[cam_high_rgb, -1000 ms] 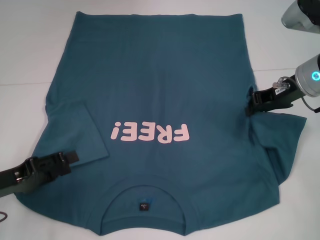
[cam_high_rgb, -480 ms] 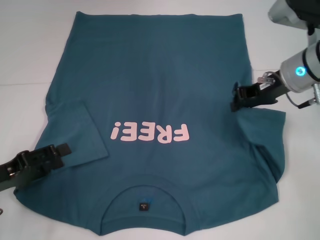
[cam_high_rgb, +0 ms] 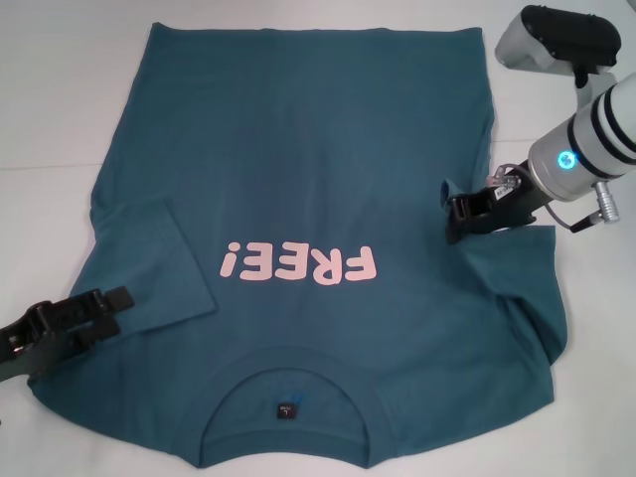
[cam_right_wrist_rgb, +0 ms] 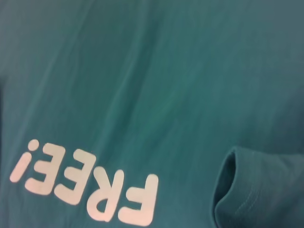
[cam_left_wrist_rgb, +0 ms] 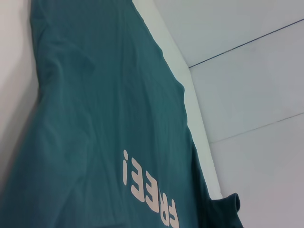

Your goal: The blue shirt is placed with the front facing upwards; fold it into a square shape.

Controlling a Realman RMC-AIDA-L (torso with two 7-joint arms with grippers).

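Blue shirt [cam_high_rgb: 328, 199]: flat on your white table [cam_high_rgb: 60, 99], print up, collar nearest you. Right gripper [cam_high_rgb: 455, 214]: clamped on its sleeve [cam_high_rgb: 527, 268], over the chest. Left gripper [cam_high_rgb: 114, 301]: at the left edge, fingers part open; bare table beyond.

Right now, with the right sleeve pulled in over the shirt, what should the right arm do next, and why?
Probably carry on inward and lay the sleeve flat: the right gripper holds the right sleeve's edge lifted over the blue shirt, cloth bunched behind it. The left sleeve already lies folded in; the left gripper sits beside it.

The blue shirt [cam_high_rgb: 328, 179] lies wholly on the table; my wrist views hide my own fingers; the collar label [cam_high_rgb: 286, 408] is unreadable
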